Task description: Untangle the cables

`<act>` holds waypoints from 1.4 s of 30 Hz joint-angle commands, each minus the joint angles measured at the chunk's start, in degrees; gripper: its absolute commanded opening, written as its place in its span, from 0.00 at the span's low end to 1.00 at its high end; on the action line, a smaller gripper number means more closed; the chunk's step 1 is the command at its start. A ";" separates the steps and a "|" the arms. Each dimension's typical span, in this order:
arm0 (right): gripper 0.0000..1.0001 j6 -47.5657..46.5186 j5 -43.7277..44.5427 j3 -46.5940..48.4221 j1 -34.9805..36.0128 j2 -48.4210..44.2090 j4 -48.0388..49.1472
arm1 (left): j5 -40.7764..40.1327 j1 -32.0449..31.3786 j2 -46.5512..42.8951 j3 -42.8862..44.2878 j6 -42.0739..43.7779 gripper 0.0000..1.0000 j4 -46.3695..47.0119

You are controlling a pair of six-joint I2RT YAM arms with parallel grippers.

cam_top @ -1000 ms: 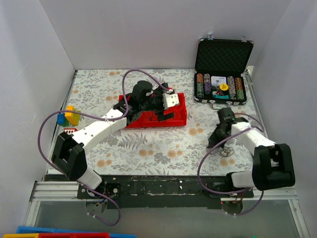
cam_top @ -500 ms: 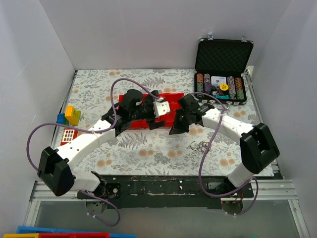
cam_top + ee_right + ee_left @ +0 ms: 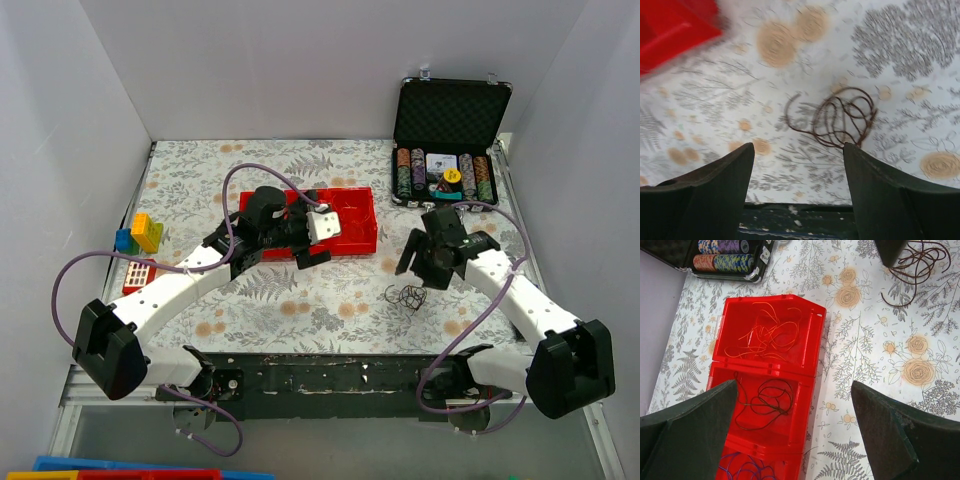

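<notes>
The cables (image 3: 405,296) lie as a small dark brown tangle of loops on the flowered table (image 3: 300,300), seen close in the right wrist view as the cables (image 3: 840,119). My right gripper (image 3: 420,270) hovers just behind and above them, open and empty, as the right gripper (image 3: 799,146). A red tray (image 3: 360,228) holds separate wires: an orange one (image 3: 762,332), a dark one (image 3: 765,401) and a purple one (image 3: 742,470), each in its own compartment. My left gripper (image 3: 322,224) hangs open over the tray, empty, as the left gripper (image 3: 794,385).
An open black case of poker chips (image 3: 445,172) stands at the back right. Coloured blocks (image 3: 140,232) and a small red grid piece (image 3: 138,272) sit at the left edge. White walls close in the table on three sides.
The right gripper swung to the tray's right end, then came back over the tangle, and has opened. The tangle now lies further left. The left arm shifted a little over the tray.
</notes>
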 commanded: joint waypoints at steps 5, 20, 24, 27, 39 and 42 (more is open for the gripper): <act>0.72 -0.35 -0.19 -8.28 -1.25 0.85 0.95 | 1.72 0.26 -1.22 -0.60 0.46 0.98 -0.22; 0.01 -1.67 -16.34 -3.28 -0.55 -0.10 12.29 | 4.52 0.35 -1.57 -2.27 -0.60 0.98 -0.04; 0.01 -3.60 -21.27 1.38 1.03 -1.25 14.49 | 5.93 0.17 -1.84 -2.88 -2.53 0.98 -0.13; 0.01 -5.27 -23.64 4.89 1.47 -1.78 15.11 | 5.41 0.26 -1.84 -2.80 -3.76 0.98 0.48; 0.01 -8.44 -31.65 17.20 1.47 0.68 17.13 | 2.86 3.85 -5.35 -4.72 -12.71 0.98 2.94; 0.01 -8.88 -32.97 20.01 1.47 2.35 17.83 | 2.24 7.80 -6.49 -5.52 -18.24 0.98 3.56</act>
